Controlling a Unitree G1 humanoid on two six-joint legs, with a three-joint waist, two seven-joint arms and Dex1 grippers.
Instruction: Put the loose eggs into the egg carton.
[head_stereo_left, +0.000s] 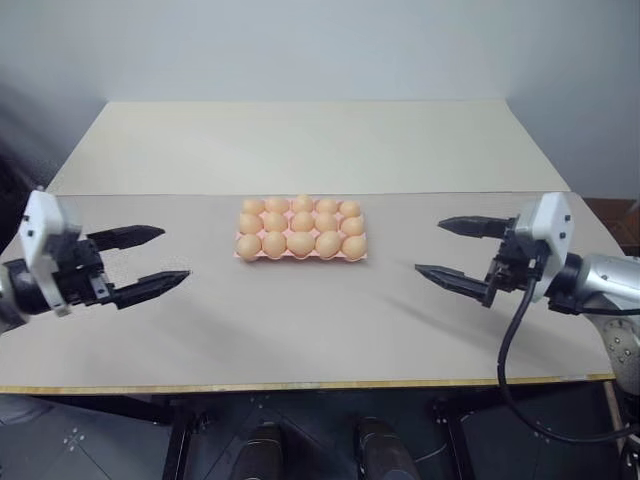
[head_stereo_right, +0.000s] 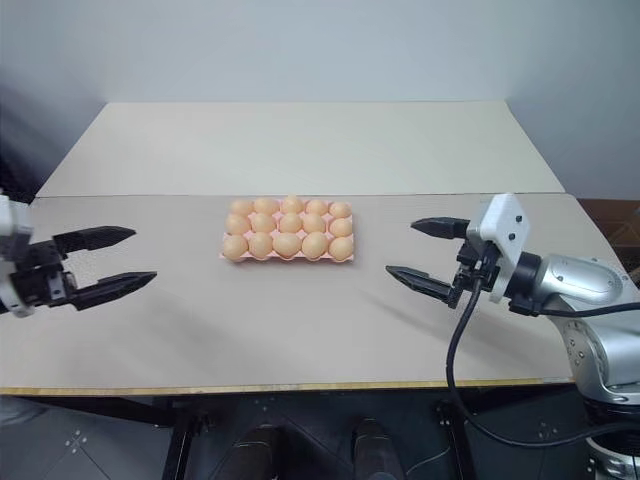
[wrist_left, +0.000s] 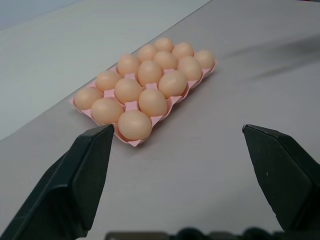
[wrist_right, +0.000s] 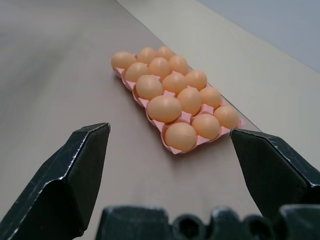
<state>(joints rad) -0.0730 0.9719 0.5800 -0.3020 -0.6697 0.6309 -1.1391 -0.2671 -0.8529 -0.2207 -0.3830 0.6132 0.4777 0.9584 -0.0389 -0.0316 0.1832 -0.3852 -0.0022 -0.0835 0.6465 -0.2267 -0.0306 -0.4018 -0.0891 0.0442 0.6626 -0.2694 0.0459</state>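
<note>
Left claw (head_stereo_left: 142, 262) and right claw (head_stereo_left: 452, 250), both released and empty, flank the pink egg carton (head_stereo_left: 300, 255) at mid-table (head_stereo_left: 300, 330); we see the eggs (head_stereo_left: 301, 242) filling its three rows of cups.

The egg carton (head_stereo_left: 301, 255) sits at the table's (head_stereo_left: 300, 330) centre with the eggs (head_stereo_left: 301, 243) filling its cups, the left hand (head_stereo_left: 148, 262) well off at nine o'clock and the right hand (head_stereo_left: 448, 250) at three o'clock.
</note>
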